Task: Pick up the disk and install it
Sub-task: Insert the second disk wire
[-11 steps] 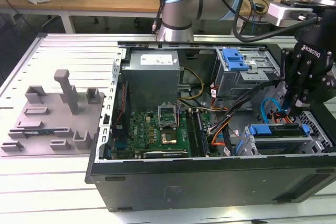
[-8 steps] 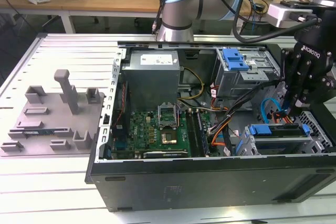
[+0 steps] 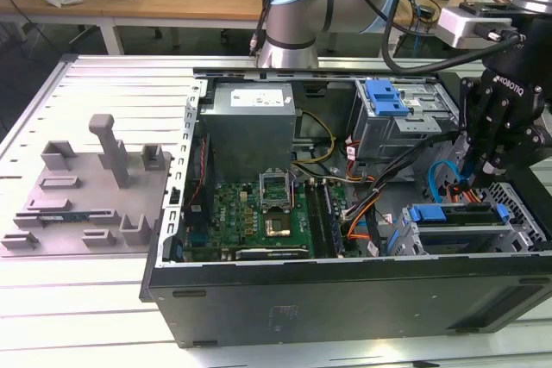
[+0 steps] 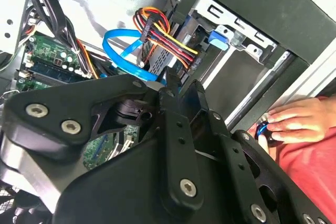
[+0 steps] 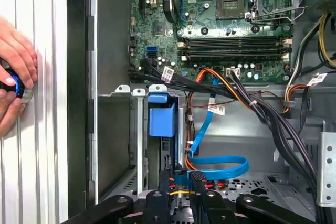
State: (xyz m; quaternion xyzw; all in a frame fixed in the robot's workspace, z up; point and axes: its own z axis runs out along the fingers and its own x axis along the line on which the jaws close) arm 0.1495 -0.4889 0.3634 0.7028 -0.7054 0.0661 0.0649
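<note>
The gripper point(image 3: 470, 180) hangs inside the open computer case point(image 3: 345, 299), at the exterior view's right, above the lower drive bay point(image 3: 466, 230) and close to a looped blue data cable point(image 3: 442, 180). In both wrist views its black fingers point(image 5: 197, 179) stand close together with only a thin gap between them, and they hold nothing that can be made out. The disk point(image 3: 454, 215) sits already in that lower grey bay, its blue caddy rail running along the top edge; in the first wrist view the blue rail end point(image 5: 161, 116) stands upright in the bay just beyond the fingertips. The bundle of coloured power wires point(image 4: 163, 32) runs to the bay. A person's hand point(image 5: 16, 74) rests on the ribbed table point(image 5: 44, 129) beside the case, holding a small blue-ringed object.
</note>
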